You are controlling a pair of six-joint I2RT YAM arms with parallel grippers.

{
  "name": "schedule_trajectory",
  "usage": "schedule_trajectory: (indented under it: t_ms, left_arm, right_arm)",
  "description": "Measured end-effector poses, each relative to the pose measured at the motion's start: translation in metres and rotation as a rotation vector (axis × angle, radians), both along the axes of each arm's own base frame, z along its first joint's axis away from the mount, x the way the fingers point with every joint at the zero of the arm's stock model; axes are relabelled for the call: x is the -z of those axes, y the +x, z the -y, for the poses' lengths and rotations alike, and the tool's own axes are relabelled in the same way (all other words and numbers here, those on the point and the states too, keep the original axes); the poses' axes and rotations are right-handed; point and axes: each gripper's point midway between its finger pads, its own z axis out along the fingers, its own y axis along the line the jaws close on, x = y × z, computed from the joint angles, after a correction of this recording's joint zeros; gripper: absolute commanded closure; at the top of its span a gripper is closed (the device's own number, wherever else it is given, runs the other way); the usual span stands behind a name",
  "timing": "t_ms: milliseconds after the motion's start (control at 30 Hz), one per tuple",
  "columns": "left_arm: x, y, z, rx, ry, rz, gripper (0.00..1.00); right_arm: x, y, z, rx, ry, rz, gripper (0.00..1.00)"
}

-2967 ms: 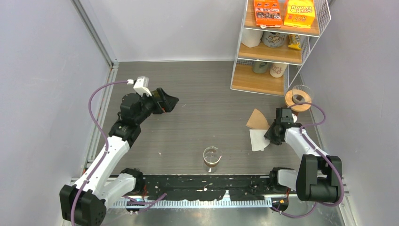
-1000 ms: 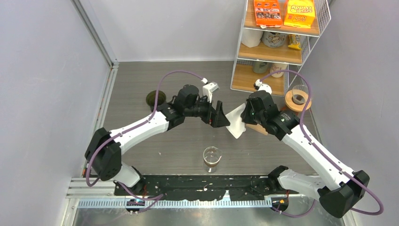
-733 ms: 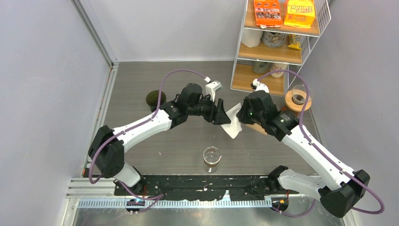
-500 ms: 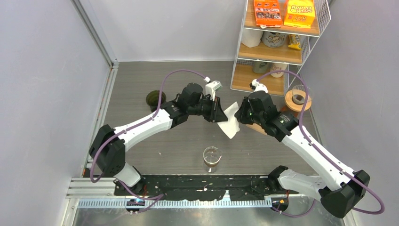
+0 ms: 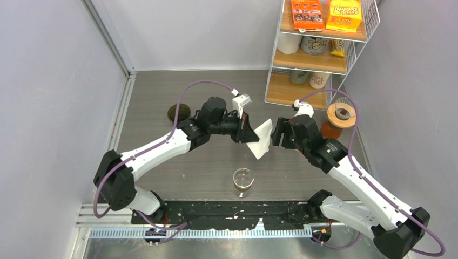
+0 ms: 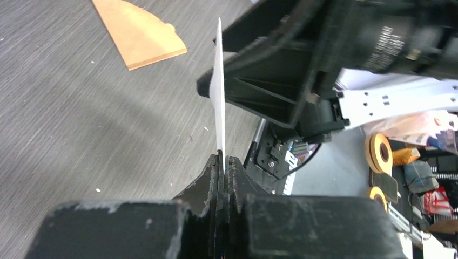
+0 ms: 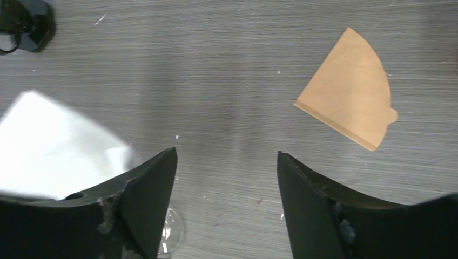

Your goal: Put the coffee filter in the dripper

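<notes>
Two filters, one dripper. The closed left claw is pinching the white filter upright in the air, well left of the dripper. The brown filter is lying flat on the desk. Since a second ago the right claw is no longer gripping the white filter and is standing open, empty.

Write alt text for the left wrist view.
The left tool pinches a white coffee filter, seen edge-on and standing upright. The open right tool looms just behind it, and a brown filter lies flat on the grey table at upper left.
</notes>
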Motion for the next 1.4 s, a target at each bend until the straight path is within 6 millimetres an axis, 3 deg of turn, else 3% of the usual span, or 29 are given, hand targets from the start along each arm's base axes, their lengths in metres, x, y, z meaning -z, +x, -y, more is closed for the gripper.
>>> schedule_trajectory:
  t_ms: [200, 467, 733, 1100, 1400]
  left_arm:
    - [-0.024, -0.023, -0.014, 0.120, -0.063, 0.112, 1.00]
    - [-0.041, -0.037, -0.035, 0.234, -0.100, 0.264, 1.00]
    - [-0.048, -0.032, -0.046, 0.181, -0.082, 0.337, 1.00]
    - [-0.042, -0.022, -0.065, 0.014, -0.091, 0.355, 1.00]
    - [-0.058, -0.020, -0.069, -0.029, -0.148, 0.379, 1.00]
  right_arm:
    - [0.008, -0.003, 0.013, -0.006, -0.022, 0.060, 0.07]
    - [0.006, -0.014, -0.027, -0.280, 0.128, 0.148, 0.05]
    - [-0.022, -0.033, -0.049, -0.476, 0.206, 0.252, 0.04]
    - [-0.006, -0.028, -0.038, -0.393, 0.249, 0.227, 0.03]
    - [-0.014, -0.033, -0.068, -0.492, 0.427, 0.222, 0.03]
